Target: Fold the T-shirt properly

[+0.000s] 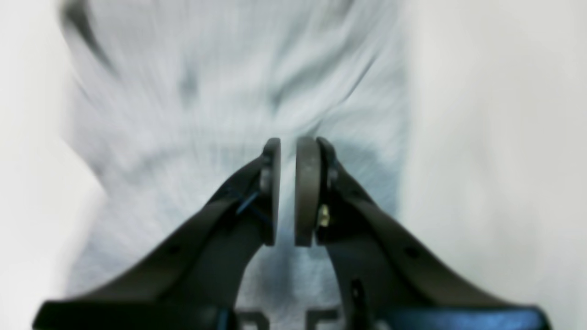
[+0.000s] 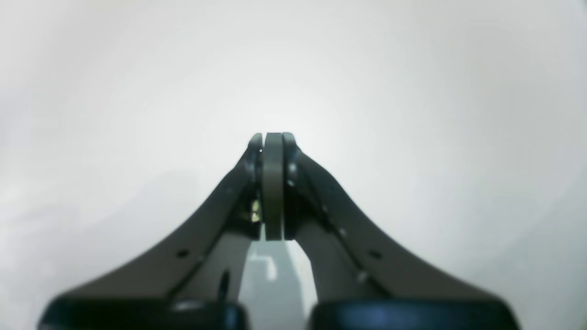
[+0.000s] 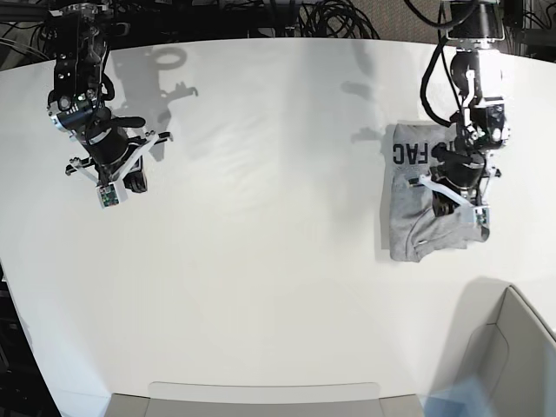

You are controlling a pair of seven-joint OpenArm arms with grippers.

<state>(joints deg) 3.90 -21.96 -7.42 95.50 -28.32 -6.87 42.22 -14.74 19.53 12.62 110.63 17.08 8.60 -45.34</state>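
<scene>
The heather-grey T-shirt (image 3: pixel 415 201) lies as a folded, rumpled bundle on the right of the white table (image 3: pixel 261 234), with black lettering (image 3: pixel 408 155) showing at its far end. In the left wrist view the T-shirt (image 1: pixel 206 105) is blurred and fills the area under my left gripper (image 1: pixel 286 149). The jaws stand a narrow gap apart with nothing between them. In the base view the left gripper (image 3: pixel 441 201) hovers over the bundle. My right gripper (image 2: pixel 273 137) is shut and empty over bare table, far to the left in the base view (image 3: pixel 135 181).
A grey bin (image 3: pixel 521 347) stands at the table's near right corner. A grey tray edge (image 3: pixel 261 398) runs along the near side. Cables hang behind the table's far edge (image 3: pixel 330 17).
</scene>
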